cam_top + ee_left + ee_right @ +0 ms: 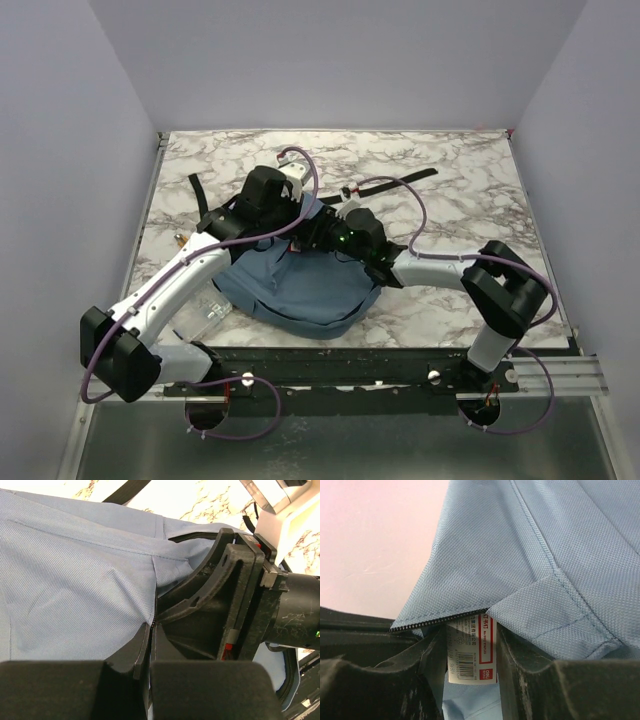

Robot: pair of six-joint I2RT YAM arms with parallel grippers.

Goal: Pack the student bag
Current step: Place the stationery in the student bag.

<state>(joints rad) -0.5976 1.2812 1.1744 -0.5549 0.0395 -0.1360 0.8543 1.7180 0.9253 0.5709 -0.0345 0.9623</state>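
Left gripper [150, 645]: jaws clenched tight on zip edge of student bag [300, 285]. Right gripper [470, 650]: jaws part-open, grasping small white-and-red box at bag's opening. Bag lay on near middle of marble table [470, 170], beneath both grippers; black strap [197, 190] trailed toward far left.

A lab test cell: a marble-patterned table [450, 170] boxed by plain white walls [350, 60], arms bolted to a metal rail [560, 372] at the frame's bottom.

Fingers [530, 680] flank white box [470, 650] (red-bordered) under blue student bag [530, 545].
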